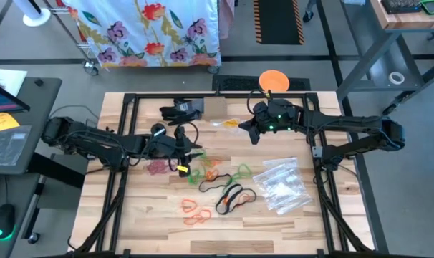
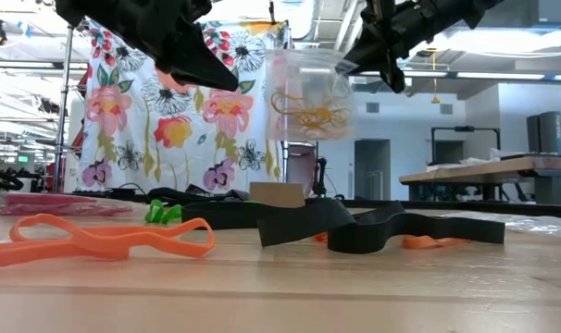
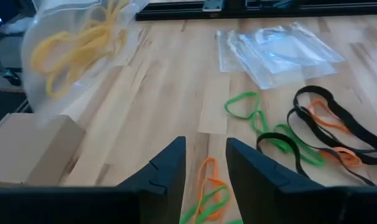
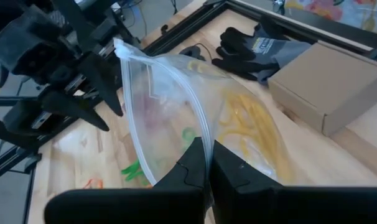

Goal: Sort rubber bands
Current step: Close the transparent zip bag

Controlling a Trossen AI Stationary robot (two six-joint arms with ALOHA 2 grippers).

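Yellow rubber bands [image 4: 247, 121] bunched inside a clear zip bag [image 4: 176, 99] held above the table, green [image 1: 240, 172], orange [image 1: 195, 209], black [image 1: 235, 197] and red [image 1: 158, 167] bands loose on tabletop below the bag

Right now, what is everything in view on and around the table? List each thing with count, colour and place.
held bag: one, clear, yellow bands inside, lifted above the table's far middle
spare bags: a pile, clear, table's right side
loose rubber bands: many, red, orange, green, black, table's middle
cardboard box: one, brown, far edge
gloves: dark, beside the box
floral cloth: one, behind the table
left gripper: part open, empty, over the loose bands
right gripper: shut on the held bag's edge
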